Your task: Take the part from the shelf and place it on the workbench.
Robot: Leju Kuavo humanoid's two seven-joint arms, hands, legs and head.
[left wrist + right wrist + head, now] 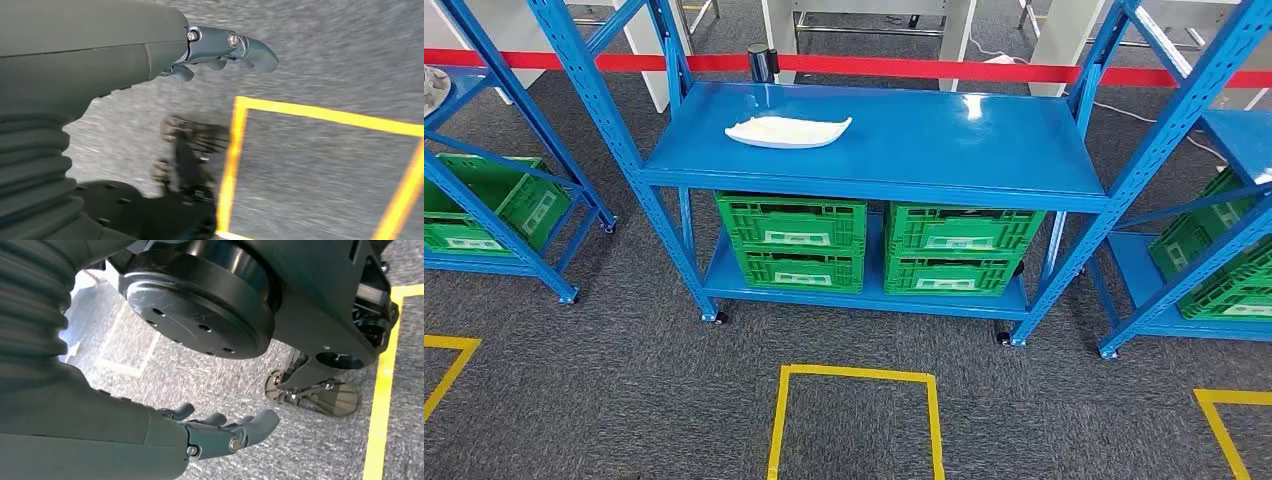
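On the blue shelf (944, 150) in the upper middle of the head view, the white part (788, 131) lies flat on the top board toward its left end, untouched, above green crates (791, 240) on the lower board. Both arms hang over the grey carpet: the left robot hand (227, 50) and the right robot hand (225, 430) each hold nothing, fingers loosely apart. The task looks to be at the approach step, and the next move calls for stepping past the yellow floor square (856, 420) toward the shelf and raising a hand to the part.
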